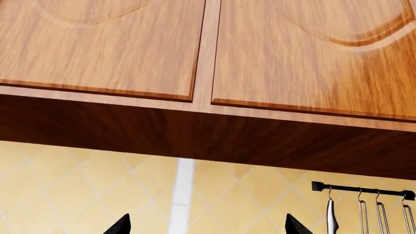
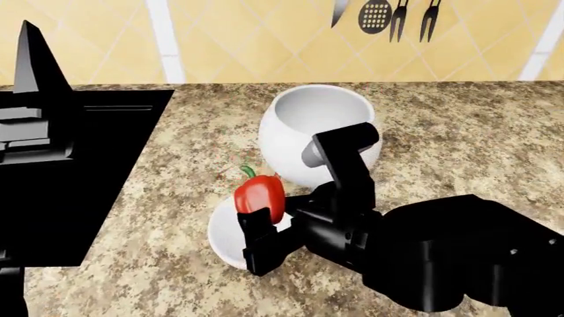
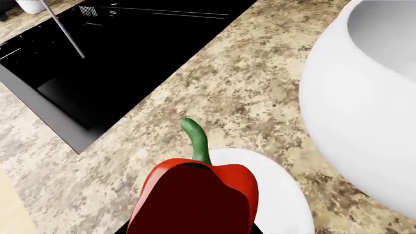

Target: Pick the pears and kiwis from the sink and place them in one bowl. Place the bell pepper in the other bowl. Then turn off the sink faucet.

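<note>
My right gripper is shut on the red bell pepper and holds it just above a small white bowl. In the right wrist view the pepper with its green stem fills the jaws, over the small bowl's rim. A large white bowl stands just behind. The black sink lies to the left. My left gripper is open and empty, raised high and facing the wall cabinets; one of its fingers shows over the sink. No pears, kiwis or faucet are in view.
A thin grey line slants over the sink basin. The large bowl's wall is close beside the pepper. Wooden cabinet doors hang overhead. A utensil rail is on the tiled wall. The worktop is speckled granite.
</note>
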